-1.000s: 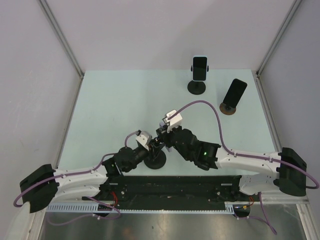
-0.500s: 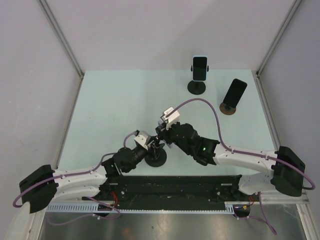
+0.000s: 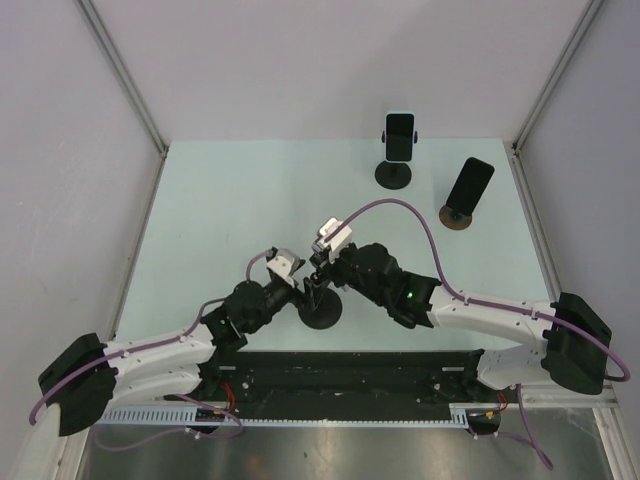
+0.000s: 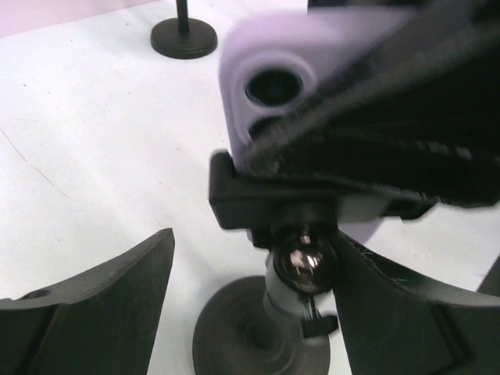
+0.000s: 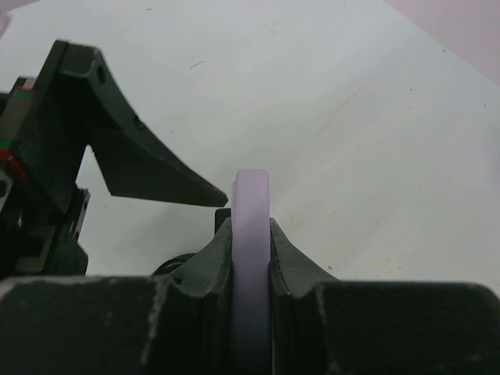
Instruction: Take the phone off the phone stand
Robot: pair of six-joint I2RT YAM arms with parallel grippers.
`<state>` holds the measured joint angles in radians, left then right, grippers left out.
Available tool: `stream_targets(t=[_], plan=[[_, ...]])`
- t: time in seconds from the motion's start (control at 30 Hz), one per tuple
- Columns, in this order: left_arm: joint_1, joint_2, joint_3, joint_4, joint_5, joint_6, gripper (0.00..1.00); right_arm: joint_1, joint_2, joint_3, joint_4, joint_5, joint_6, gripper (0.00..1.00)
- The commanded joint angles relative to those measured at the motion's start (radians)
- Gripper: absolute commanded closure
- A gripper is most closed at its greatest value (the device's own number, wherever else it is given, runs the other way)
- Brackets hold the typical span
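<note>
A lavender phone (image 4: 269, 86) sits in the black clamp of a phone stand (image 4: 258, 336) with a shiny ball joint (image 4: 305, 262). In the top view the stand's round base (image 3: 321, 315) lies near the table's front centre. My right gripper (image 3: 325, 268) is shut on the phone's edge (image 5: 251, 226), one finger (image 5: 207, 266) on each face. My left gripper (image 4: 258, 305) is open and straddles the stand's neck. Its right finger (image 4: 406, 312) is against the ball joint and its left finger (image 4: 94, 305) stands well apart.
Two other phones stand at the back right: a light-cased one (image 3: 399, 136) on a black stand (image 3: 393, 173), and a black one (image 3: 469, 186) on a brown stand (image 3: 458, 217). The black stand also shows in the left wrist view (image 4: 183, 39). The enclosure walls ring the table.
My left arm has reached forward so its open jaws now straddle the stand's neck. My right gripper, holding the phone, has shifted a little left. The stand's base has slid slightly right.
</note>
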<state>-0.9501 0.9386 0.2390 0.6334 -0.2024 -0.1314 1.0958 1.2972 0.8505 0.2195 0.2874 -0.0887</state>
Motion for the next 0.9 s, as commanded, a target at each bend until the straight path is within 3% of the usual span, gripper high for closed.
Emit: stream_targets(t=[0.0,0.33,0.43,0.47,0.5,0.53,0.7,0.87], plan=[[0.031,0.023,0.117,-0.119,0.052,-0.005,0.20,0.016,-0.039,0.015,0.063,-0.051,-0.034,1.00],[0.031,0.060,0.178,-0.199,0.095,-0.020,0.36,0.024,-0.039,0.012,0.064,-0.085,-0.036,1.00],[0.031,0.077,0.195,-0.201,0.089,-0.022,0.61,0.026,-0.041,0.012,0.051,-0.094,-0.026,1.00],[0.031,0.084,0.200,-0.201,0.080,-0.022,0.82,0.027,-0.042,0.012,0.044,-0.093,-0.023,1.00],[0.031,0.085,0.204,-0.204,0.051,-0.028,0.95,0.032,-0.047,0.012,0.037,-0.090,-0.013,1.00],[0.033,0.086,0.203,-0.205,0.029,-0.043,1.00,0.033,-0.056,0.012,0.012,-0.074,-0.006,1.00],[0.046,0.046,0.178,-0.270,-0.216,-0.161,0.99,0.068,-0.093,0.010,-0.118,0.002,-0.014,1.00],[0.111,-0.003,0.157,-0.365,-0.305,-0.224,1.00,0.078,-0.199,0.010,-0.313,0.024,0.033,1.00]])
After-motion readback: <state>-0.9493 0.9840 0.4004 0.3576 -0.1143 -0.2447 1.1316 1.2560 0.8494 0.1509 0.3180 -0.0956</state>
